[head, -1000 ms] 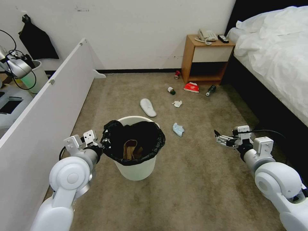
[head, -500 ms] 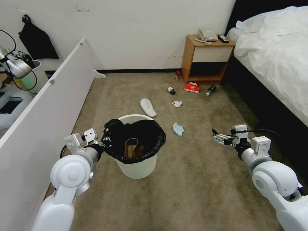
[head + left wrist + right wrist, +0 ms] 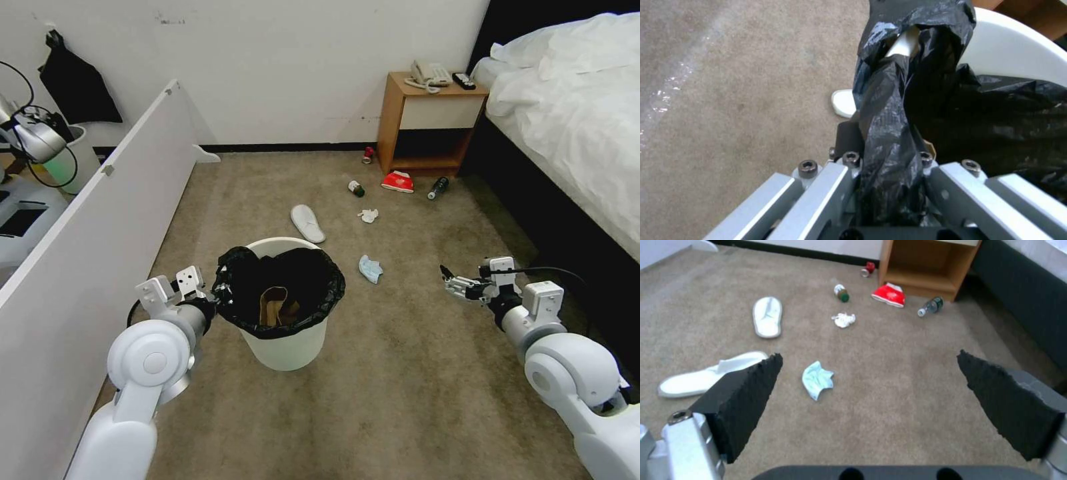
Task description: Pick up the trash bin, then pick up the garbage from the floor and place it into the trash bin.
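From the head view, the trash bin [image 3: 283, 333], a round white bucket lined with a crinkled black bag, stands upright on the beige carpet in front of the robot. A crumpled brown paper bag [image 3: 273, 308] lies inside it. The left gripper [image 3: 217, 293] is at the bin's left rim, pinching the bag-covered edge. The right gripper [image 3: 448, 280] hangs above bare carpet to the bin's right, well apart from it. Beyond the bin lie a white slipper [image 3: 307, 223], a pale blue wad [image 3: 370, 268], a white tissue [image 3: 368, 215], a red packet [image 3: 398, 181], two small bottles [image 3: 356, 189] and a red can [image 3: 368, 155] beside a wooden nightstand [image 3: 427, 127].

In the left wrist view, the left gripper [image 3: 882, 166] is clamped on a bunched fold of black bag with the white rim [image 3: 907, 43] poking through it; whether the fingers grip the plastic wall itself or just the liner is hard to judge.

In the right wrist view, the right gripper [image 3: 869, 386] has its black pads [image 3: 746, 396] spread wide and holds nothing. Between them on the carpet lies the blue wad [image 3: 817, 379]; a second slipper [image 3: 706, 375] lies near one pad.
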Controlling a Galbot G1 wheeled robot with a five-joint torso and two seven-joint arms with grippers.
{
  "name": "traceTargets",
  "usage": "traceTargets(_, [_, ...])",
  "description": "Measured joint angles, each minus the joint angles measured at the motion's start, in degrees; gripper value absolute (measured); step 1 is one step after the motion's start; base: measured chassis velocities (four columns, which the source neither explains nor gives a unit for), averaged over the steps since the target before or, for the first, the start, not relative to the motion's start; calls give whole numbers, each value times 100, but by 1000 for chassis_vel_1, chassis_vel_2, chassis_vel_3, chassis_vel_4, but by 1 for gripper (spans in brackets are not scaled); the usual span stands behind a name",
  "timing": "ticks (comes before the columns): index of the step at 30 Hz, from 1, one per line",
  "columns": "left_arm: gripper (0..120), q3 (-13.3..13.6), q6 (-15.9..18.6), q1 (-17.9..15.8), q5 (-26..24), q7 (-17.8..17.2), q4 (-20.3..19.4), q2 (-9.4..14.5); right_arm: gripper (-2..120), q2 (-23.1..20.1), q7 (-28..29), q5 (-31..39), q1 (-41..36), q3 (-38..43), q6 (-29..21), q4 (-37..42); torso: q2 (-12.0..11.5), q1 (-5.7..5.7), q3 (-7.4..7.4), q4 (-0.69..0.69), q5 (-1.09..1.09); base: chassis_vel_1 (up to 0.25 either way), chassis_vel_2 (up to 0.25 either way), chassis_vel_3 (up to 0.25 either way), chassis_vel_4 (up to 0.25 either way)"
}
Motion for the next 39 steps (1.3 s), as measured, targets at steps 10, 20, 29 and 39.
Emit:
traceTargets(10, [5, 7, 0, -41, 3, 8, 42, -4, 100, -4, -30, 8, 47, -17, 33, -38, 0, 0, 0, 0, 0, 0, 0, 0, 0])
traceTargets(20, [5, 13, 0, -64, 2, 15, 67, -8, 100, -10, -44, 13, 64, -18, 46, -54, 0, 0, 0, 0, 0, 0, 0, 0, 0])
traceTargets(29, [5, 16, 0, -87, 0, 20, 95, -17, 100, -17, -61, 15, 94, -44, 70, -78, 0, 0, 0, 0, 0, 0, 0, 0, 0])
traceTargets(39, [5, 39, 0, -118, 0, 20, 137, -37, 100, -44, -91, 31, 134, -44, 83, -98, 0, 0, 1, 0, 0, -34, 44, 42, -36])
